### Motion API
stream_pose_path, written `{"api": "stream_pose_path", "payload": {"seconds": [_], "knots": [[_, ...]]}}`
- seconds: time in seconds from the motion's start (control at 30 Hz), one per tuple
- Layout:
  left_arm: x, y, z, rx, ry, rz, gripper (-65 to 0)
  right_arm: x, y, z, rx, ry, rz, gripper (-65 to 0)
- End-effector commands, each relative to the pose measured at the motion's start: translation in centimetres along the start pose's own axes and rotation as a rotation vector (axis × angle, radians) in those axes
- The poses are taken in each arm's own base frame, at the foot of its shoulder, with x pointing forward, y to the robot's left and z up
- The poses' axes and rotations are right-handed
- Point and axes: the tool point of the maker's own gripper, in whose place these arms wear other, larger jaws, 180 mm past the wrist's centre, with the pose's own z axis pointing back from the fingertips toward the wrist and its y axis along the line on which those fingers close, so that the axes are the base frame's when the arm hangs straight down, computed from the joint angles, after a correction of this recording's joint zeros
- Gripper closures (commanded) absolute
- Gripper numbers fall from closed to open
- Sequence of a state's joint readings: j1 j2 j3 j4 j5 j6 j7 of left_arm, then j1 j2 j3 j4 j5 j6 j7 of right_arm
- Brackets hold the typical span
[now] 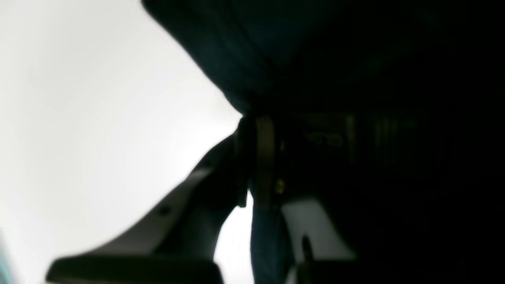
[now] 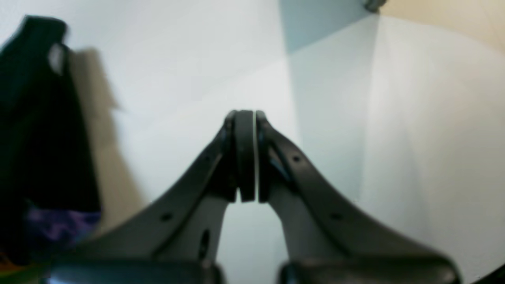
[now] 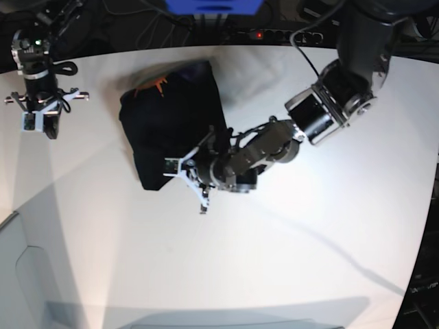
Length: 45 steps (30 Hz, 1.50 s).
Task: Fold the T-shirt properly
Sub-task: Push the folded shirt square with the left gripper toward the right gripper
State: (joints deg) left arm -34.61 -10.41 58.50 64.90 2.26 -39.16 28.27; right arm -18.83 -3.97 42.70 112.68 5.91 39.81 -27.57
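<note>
T-shirt [image 3: 171,123] bunched on white table [image 3: 309,260], left gripper [image 1: 256,157] clamped on its cloth, right gripper [image 2: 245,157] pressed together, empty, well apart near table edge

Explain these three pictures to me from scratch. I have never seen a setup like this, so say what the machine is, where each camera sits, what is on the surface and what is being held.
This is a robot with two arms working over a white table. The base view looks down from above. The other two pictures come from small cameras mounted on each arm's wrist, looking along its pincers.

On the table lies a black T-shirt, already partly folded into a rough block, with a bit of orange at its neck edge.

The left gripper, on the long arm reaching in from the right of the overhead view, is at the shirt's near edge. Its wrist view is dark and blurred, but dark cloth appears pinched between its fingers, so it seems to be holding the shirt.

The right gripper is off at the far corner, closed on nothing, away from the shirt.
</note>
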Motion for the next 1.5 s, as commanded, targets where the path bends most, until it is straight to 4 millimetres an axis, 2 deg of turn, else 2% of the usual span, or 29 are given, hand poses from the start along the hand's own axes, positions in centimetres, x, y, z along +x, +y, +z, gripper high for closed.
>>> {"api": "stream_pose_path", "payload": {"seconds": [0.0,0.17,0.27,0.6,0.7,0.77,0.83,0.9,0.97,1.1,1.13,1.2,1.3,1.4,1.47], "knots": [[-0.6,-0.3,-0.2,-0.015,0.057,-0.05,-0.1,1.1,-0.2,0.3,-0.002,-0.04,0.013,0.0],[0.6,-0.4,-0.4,-0.019,0.055,-0.107,-0.3,0.7,0.3,0.3,0.004,-0.034,-0.004,0.0],[1.7,0.6,-0.2,-0.001,0.042,-0.129,-0.5,0.7,0.5,0.3,0.005,-0.036,-0.014,0.0],[3.5,2.8,0.4,0.042,0.033,-0.16,-1.6,0.9,0.6,0.2,0.006,-0.042,-0.017,0.0],[4.1,4.2,0.9,0.068,0.05,-0.18,-10.6,0.9,0.6,0.2,0.006,-0.042,-0.017,0.0],[3.4,5.8,1.6,0.102,0.123,-0.19,-22.5,0.9,0.6,0.2,0.006,-0.042,-0.017,0.0],[4.5,6.7,2.3,0.129,0.113,-0.209,-34.2,0.9,0.6,0.2,0.006,-0.042,-0.017,0.0],[5.8,7.2,3.3,0.155,0.071,-0.235,-42.1,1.1,1.2,0.0,0.022,-0.047,-0.015,0.0],[6.9,7.4,4.5,0.183,0.041,-0.266,-43.6,1.6,2.0,-0.2,0.047,-0.059,-0.006,0.0],[8.9,10.4,8.6,0.306,-0.045,-0.246,-43.6,2.5,4.4,-0.2,0.101,-0.082,-0.006,0.0],[8.6,11.9,10.3,0.359,-0.052,-0.215,-43.6,2.6,5.1,-0.2,0.118,-0.087,-0.007,0.0],[6.8,14.1,13.2,0.448,-0.045,-0.123,-43.6,2.1,6.8,-0.1,0.163,-0.074,-0.012,0.0],[2.3,17.1,18.7,0.608,-0.068,0.066,-43.6,1.9,9.8,0.1,0.252,-0.07,-0.007,0.0],[-3.6,17.6,23.2,0.74,-0.059,0.251,-43.6,2.0,12.6,0.3,0.331,-0.072,-0.004,0.0],[-7.5,16.6,25.4,0.812,-0.044,0.37,-43.6,1.9,13.8,0.5,0.367,-0.071,-0.003,0.0]]}}
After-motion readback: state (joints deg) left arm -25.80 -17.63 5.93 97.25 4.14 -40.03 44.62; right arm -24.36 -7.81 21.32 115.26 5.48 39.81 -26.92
